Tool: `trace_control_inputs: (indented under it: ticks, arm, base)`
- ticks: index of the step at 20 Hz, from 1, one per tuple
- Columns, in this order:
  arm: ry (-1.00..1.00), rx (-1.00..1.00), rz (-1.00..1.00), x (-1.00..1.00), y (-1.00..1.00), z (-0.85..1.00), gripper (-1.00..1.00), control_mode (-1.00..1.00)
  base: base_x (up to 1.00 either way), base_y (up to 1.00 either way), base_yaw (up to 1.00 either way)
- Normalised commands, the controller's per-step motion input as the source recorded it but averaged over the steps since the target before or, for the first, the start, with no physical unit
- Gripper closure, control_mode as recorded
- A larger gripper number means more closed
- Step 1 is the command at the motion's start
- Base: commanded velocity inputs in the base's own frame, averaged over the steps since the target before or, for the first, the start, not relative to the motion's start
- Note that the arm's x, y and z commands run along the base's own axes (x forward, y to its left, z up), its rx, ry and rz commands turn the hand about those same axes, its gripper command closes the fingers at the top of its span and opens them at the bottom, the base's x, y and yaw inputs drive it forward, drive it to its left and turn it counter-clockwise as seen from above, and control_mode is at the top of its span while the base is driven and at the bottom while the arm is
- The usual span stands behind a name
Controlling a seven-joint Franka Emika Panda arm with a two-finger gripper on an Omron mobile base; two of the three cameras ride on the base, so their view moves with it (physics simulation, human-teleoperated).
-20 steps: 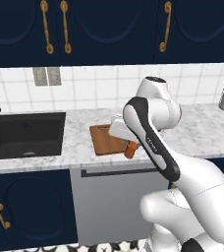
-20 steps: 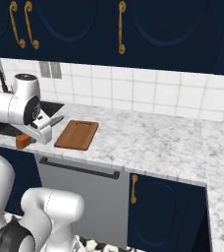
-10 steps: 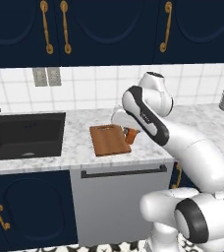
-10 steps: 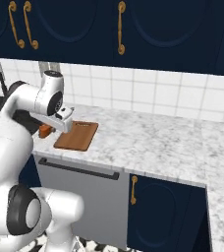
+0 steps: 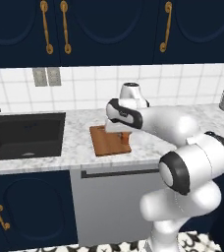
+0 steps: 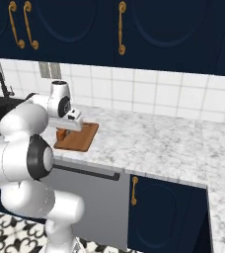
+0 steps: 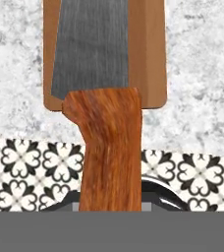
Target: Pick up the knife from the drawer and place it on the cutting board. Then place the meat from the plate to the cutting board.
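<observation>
Gripper is clamped on the knife by its handle; the hand view shows the wooden grip running straight down into the jaws, with the grey blade pointing away over the board. Gripping the handle end makes sense: the blade stays free to lie flat.

In the hand view the blade covers most of the board, while the handle overhangs the near edge, above the counter lip and the patterned floor. Knife looks aligned with the board's long axis, so my read is it's being lined up for a put-down. Can't tell if the blade is touching the wood or just above it.

From the left base view the arm reaches in low and the wrist sits over the board's right part; a bit of orange handle shows under the hand. Right base view agrees: hand at the board's far-left corner.

Judgement: first step nearly done, release pending. Risk: with the handle hanging off the board edge, the knife could tip or slide toward the counter front on release.

Farther back: sink to the left, tiled wall, navy cabinets with brass handles above. Plate and meat I can't locate in these views.
</observation>
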Motion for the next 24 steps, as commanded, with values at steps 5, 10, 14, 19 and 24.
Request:
trace_control_inputs:
  ticks: [5, 10, 14, 19, 24]
  arm:
    - [-0.01, 0.00, 0.11, 0.61, -0.10, -0.26, 1.00, -1.00]
    - [0.00, 0.00, 0.04, 0.68, -0.17, -0.50, 1.00, -1.00]
    - [0.00, 0.00, 0.01, 0.73, 0.00, -0.66, 1.00, -1.00]
    - [0.00, 0.00, 0.00, 0.32, 0.00, -0.52, 1.00, -1.00]
    - [0.00, 0.00, 0.00, -0.11, 0.00, -0.14, -1.00, -1.00]
  base:
    - [0.00, 0.00, 0.00]
    - [0.00, 0.00, 0.00]
    - [0.00, 0.00, 0.00]
    - [0.00, 0.00, 0.00]
    - [0.00, 0.00, 0.00]
